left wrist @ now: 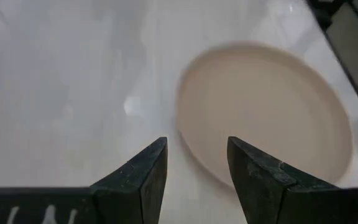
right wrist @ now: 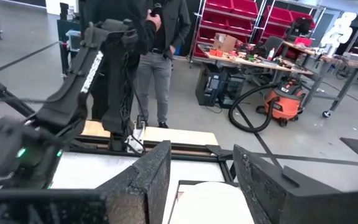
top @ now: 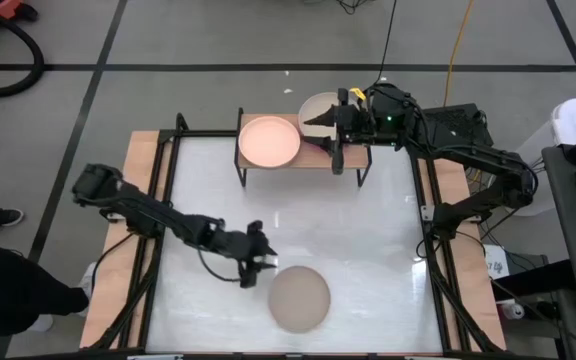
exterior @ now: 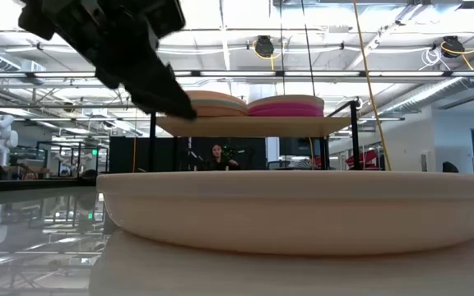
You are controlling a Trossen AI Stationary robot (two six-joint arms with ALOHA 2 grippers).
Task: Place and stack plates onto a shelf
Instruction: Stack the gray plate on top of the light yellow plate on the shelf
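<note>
so the left gripper (top: 268, 262) sat low in the frame's middle with its fingers (left wrist: 140, 180) spread a little, holding nothing, right at the edge of the beige plate (top: 299, 298) on the white table (top: 368, 230). the right gripper (top: 326, 120) hovered over the shelf (top: 353, 152) at top center, fingers parted and empty (peach plate (top: 269, 141) on the left stack).

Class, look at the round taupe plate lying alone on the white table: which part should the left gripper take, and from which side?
Probably the raised rim on the side nearest the left gripper. The round taupe plate lies flat and upright on the white table, so only its thin edge offers a pinch. The open fingers already face that near rim; one finger should go inside the lip, one outside.
</note>
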